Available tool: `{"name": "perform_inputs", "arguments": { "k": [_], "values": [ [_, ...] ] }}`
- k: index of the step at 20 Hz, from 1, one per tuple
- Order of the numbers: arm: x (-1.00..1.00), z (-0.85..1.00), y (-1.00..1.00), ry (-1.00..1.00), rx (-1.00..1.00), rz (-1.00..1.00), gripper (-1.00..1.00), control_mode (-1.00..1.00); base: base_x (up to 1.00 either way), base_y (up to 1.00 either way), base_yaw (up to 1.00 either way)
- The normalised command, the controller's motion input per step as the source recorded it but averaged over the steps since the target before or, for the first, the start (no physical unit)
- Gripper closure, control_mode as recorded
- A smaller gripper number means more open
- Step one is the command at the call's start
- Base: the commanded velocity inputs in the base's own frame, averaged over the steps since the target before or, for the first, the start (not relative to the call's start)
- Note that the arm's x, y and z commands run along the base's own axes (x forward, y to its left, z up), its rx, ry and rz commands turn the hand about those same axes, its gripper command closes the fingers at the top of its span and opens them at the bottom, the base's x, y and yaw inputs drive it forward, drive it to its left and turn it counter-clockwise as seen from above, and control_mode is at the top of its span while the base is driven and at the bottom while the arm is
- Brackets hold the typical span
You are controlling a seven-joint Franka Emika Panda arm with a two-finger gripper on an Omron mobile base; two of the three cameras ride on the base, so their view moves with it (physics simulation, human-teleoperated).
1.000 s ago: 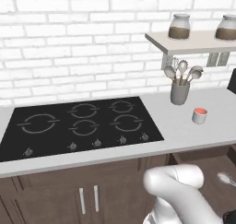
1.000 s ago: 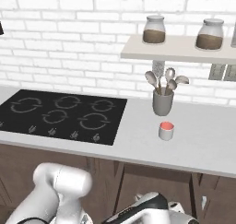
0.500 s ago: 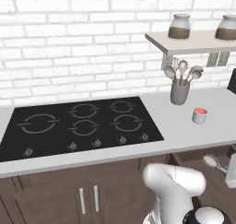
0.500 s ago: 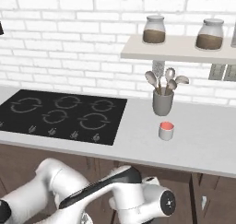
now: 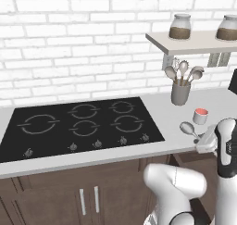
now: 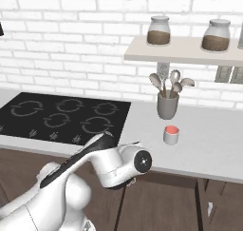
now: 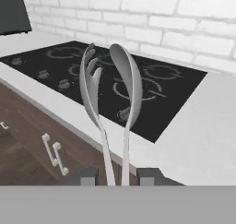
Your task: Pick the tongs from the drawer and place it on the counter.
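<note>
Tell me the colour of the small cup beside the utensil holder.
White with a red-orange top; the small cup shows best in the right base view.

**A rendered home kitchen**

A kitchen is shown, and it is plainly rendered. A black five-burner cooktop [image 5: 81, 124] is set into a long light-grey desk [image 6: 213, 149], against a wall of white brick [image 5: 83, 48]. Dark brown cabinet doors [image 5: 69, 196] with silver bar handles are seen under the desk's front edge. Near its back edge a grey cup [image 6: 167, 105] of spoons and ladles is stood, with a pale wall shelf [image 6: 185, 52] bearing two brown-filled jars [image 6: 158, 31] above it.
</note>
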Motion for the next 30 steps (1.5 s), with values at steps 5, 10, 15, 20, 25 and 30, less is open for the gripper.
{"name": "perform_inputs", "arguments": {
  "k": [5, 10, 15, 20, 25, 30],
  "values": [
    [0.93, 0.39, 0.0, 0.23, 0.0, 0.0, 1.0, -1.0, 0.0, 0.0, 0.0],
    [0.68, -0.15, 0.16, 0.05, -0.01, 0.0, 1.0, -1.0, 0.0, 0.0, 0.0],
    [0.61, -0.39, 0.04, 0.0, 0.0, -0.01, 1.0, -1.0, 0.0, 0.0, 0.0],
    [0.63, -0.43, -0.01, 0.04, 0.0, -0.02, 1.0, -1.0, 0.0, 0.0, 0.0],
    [0.38, -0.34, -0.13, 0.09, 0.0, -0.04, 1.0, -1.0, 0.0, 0.0, 0.0],
    [0.31, -0.44, -0.2, 0.06, 0.0, -0.04, 1.0, -1.0, 0.0, 0.0, 0.0]
  ]
}}
